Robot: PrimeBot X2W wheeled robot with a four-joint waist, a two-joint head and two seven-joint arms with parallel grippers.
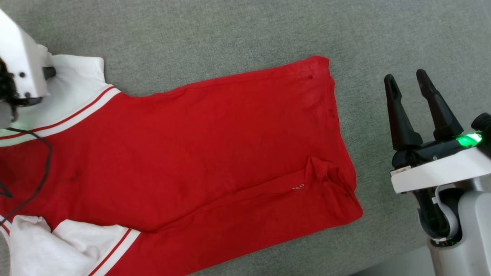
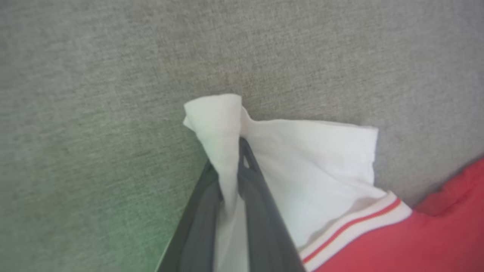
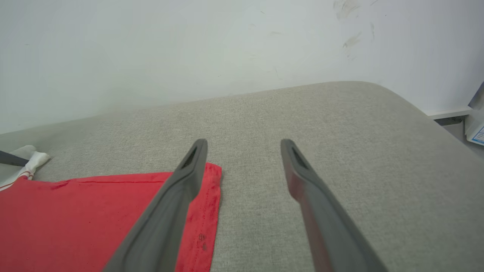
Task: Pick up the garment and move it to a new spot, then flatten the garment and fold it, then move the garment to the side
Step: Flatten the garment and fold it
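The red garment [image 1: 199, 153] lies spread on the grey cushion, hem toward the right, white sleeves at the left. A small crease sits near the hem. In the left wrist view my left gripper [image 2: 230, 166] is shut on the edge of the far white sleeve [image 2: 314, 173], lifting a fold of it between the dark fingers. In the head view that sleeve [image 1: 76, 84] lies beside my pale left forearm. My right gripper [image 1: 406, 76] stands open to the right of the hem, over bare cushion; in its own view the right gripper [image 3: 244, 143] hovers by the garment's [image 3: 75, 219] corner.
The grey fabric cushion [image 1: 230, 34] extends beyond the garment on the far and right sides. A white wall [image 3: 189, 45] rises behind the cushion's rounded far edge. A black cable [image 1: 42, 168] from my left arm trails over the shirt's left part.
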